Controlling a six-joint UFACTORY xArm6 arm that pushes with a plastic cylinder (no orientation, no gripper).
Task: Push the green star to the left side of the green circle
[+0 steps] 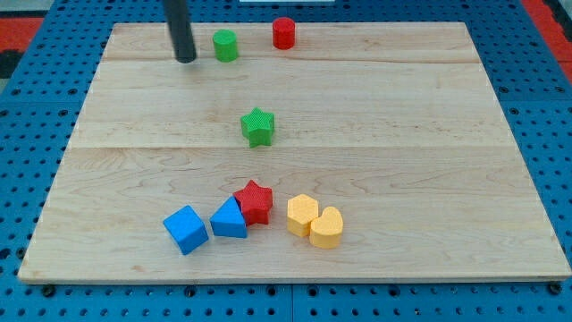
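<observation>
The green star [258,126] lies near the middle of the wooden board [429,134]. The green circle [225,45] stands near the view's top, up and a little left of the star. My tip [186,60] rests on the board just left of the green circle, with a small gap between them. It is well up and left of the green star.
A red cylinder [283,32] stands at the view's top, right of the green circle. Near the view's bottom sit a blue cube [186,229], a blue triangle [229,219], a red star [255,200], a yellow hexagon [302,214] and a yellow heart [327,227].
</observation>
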